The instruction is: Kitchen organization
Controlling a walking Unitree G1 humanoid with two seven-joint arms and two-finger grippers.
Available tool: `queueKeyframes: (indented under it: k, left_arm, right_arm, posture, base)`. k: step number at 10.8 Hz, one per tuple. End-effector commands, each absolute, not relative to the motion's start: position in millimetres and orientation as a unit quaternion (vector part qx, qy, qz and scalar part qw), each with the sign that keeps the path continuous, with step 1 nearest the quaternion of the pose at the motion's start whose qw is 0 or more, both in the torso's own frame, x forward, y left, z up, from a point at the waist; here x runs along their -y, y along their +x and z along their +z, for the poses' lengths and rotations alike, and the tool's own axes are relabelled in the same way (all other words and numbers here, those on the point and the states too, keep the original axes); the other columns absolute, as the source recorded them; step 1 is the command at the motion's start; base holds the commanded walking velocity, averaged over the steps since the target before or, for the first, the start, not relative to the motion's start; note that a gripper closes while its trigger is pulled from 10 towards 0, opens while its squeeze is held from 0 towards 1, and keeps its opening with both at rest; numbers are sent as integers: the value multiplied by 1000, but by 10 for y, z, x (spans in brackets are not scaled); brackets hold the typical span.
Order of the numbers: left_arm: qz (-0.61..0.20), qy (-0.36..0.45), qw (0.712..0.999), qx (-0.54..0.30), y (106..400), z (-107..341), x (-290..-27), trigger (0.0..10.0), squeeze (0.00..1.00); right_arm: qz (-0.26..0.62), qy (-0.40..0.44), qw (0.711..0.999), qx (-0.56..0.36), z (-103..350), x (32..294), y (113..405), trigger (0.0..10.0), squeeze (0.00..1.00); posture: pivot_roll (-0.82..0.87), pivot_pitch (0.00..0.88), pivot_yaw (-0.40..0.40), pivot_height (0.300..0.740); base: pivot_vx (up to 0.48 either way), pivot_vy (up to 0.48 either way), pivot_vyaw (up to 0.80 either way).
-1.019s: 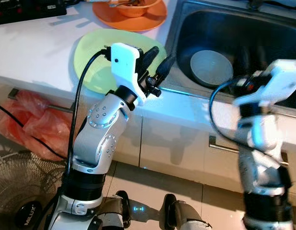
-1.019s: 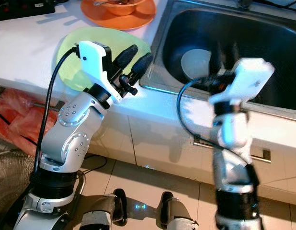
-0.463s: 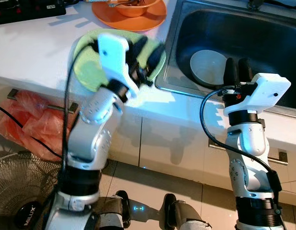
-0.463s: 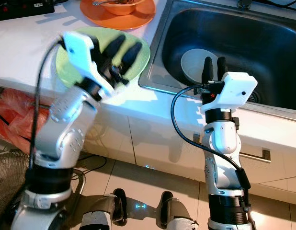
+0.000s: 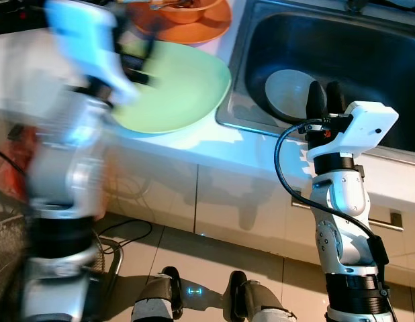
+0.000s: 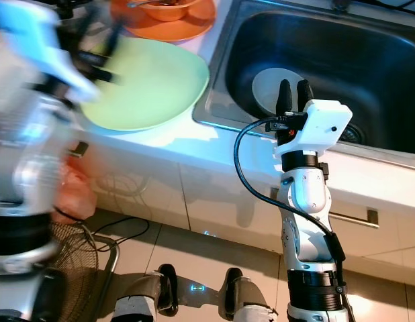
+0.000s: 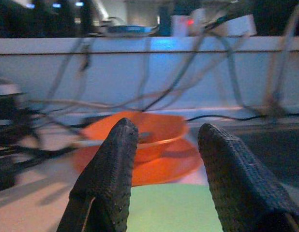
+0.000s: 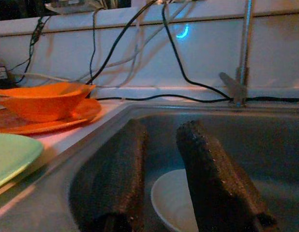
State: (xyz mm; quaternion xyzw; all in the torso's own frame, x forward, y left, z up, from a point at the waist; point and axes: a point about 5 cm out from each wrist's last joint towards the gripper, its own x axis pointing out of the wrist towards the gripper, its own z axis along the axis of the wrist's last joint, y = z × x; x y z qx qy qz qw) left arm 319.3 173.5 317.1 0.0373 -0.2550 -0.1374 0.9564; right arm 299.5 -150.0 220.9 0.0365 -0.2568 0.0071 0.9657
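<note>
Two black, bumpy fingers [image 7: 111, 183] of the left gripper [image 7: 166, 179] stand apart with nothing between them. They hang over the smooth, round green plate [image 5: 174, 90], which lies flat on the white bench [image 6: 214, 144] with one edge close to the sink [image 5: 395, 60]. The left arm [image 5: 66, 168] is a silver and white blur on the left side, with its gripper up by the far edge of the green plate.

Behind the green plate sits a shiny orange plate [image 6: 194, 23]. An orange bowl [image 7: 149, 133] rests on it, and something thin and grey sticks out of the bowl, too blurry to name. Thin wires [image 7: 154, 92] run along the white wall behind the bench.

The sink is dark grey metal, deep and boxy. A small, round white dish [image 5: 285, 90] lies at the bottom of it.

The right arm [image 6: 305, 221] stands straight up in front of the sink, silver with a white wrist block and a black cable looping beside it. The right gripper [image 6: 293, 96] points up and forward over the near edge of the sink. Its two rough black fingers [image 8: 210, 183] are a little apart and hold nothing. They sit in front of and well above the white dish without touching it.

White cupboard doors [image 5: 227, 201] are under the bench, and the floor [image 5: 207, 258] is pale tile.
</note>
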Motion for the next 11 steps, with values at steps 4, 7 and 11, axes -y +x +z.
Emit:
queueKeyframes:
  k: [4,7,11]
  left_arm:
    - [-19,30,979,203,3175,3074,-2356,10000,1000]
    - [-39,-8,991,131,3206,2942,-2504,10000,0]
    - [-85,-113,989,38,3221,2804,-2610,10000,0]
  right_arm:
    - [3,34,967,252,2163,1516,2994,10000,0]
    - [8,33,968,250,2153,1497,3004,10000,0]
    - [16,36,968,246,2132,1446,2999,10000,0]
  posture:
    - [110,264,-18,740]
    - [107,256,-18,740]
    - [110,252,-4,740]
  base:
    - [0,0,0]
    - [0,0,0]
    - [0,0,0]
